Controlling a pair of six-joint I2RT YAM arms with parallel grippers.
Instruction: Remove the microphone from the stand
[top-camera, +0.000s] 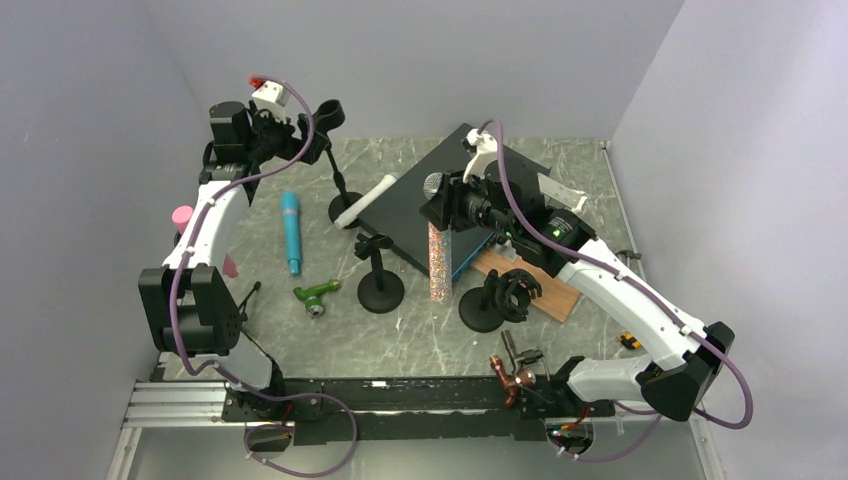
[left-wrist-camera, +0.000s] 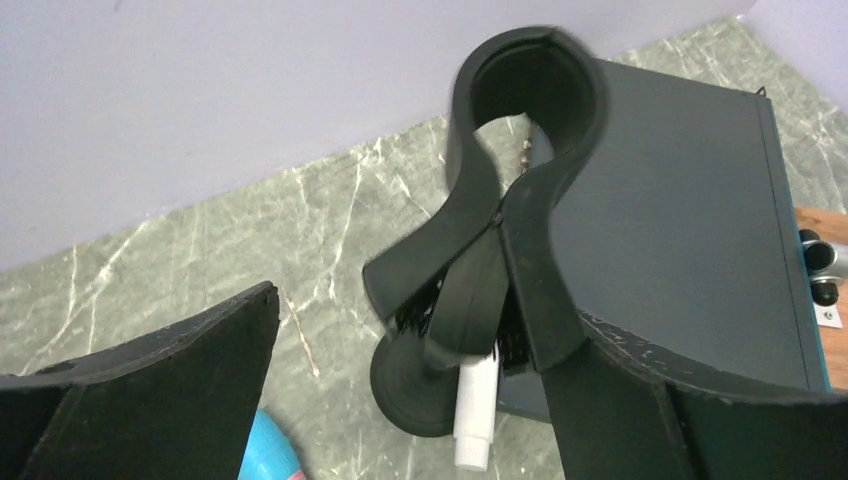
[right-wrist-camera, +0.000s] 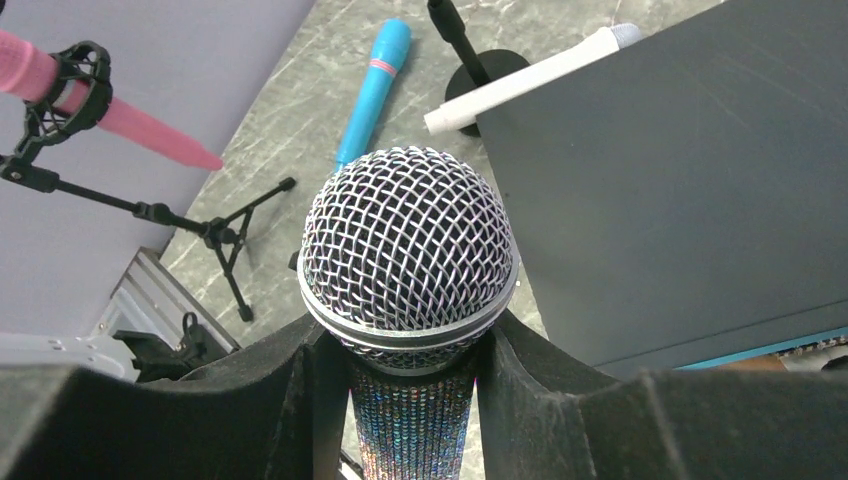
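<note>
The microphone (right-wrist-camera: 408, 240) has a silver mesh head and a glittery body (top-camera: 439, 262). It stands upright, and my right gripper (right-wrist-camera: 405, 345) is shut on its neck just under the head. In the top view the right gripper (top-camera: 445, 205) holds it beside the dark box, and no stand clip is around it. An empty black stand (top-camera: 497, 296) is just to its right. My left gripper (left-wrist-camera: 430, 320) is open, its fingers either side of the handles of a tall stand's empty clip (left-wrist-camera: 525, 95). In the top view the left gripper (top-camera: 303, 130) is at the far left.
A dark box (top-camera: 452, 195) lies beside a wooden board (top-camera: 548, 297). A white mic (top-camera: 365, 201), a blue mic (top-camera: 291, 232), a green tap (top-camera: 317, 295) and a copper one (top-camera: 510, 378) lie loose. A short stand (top-camera: 380, 272) is near the middle. A pink mic (right-wrist-camera: 110, 110) sits in a tripod stand.
</note>
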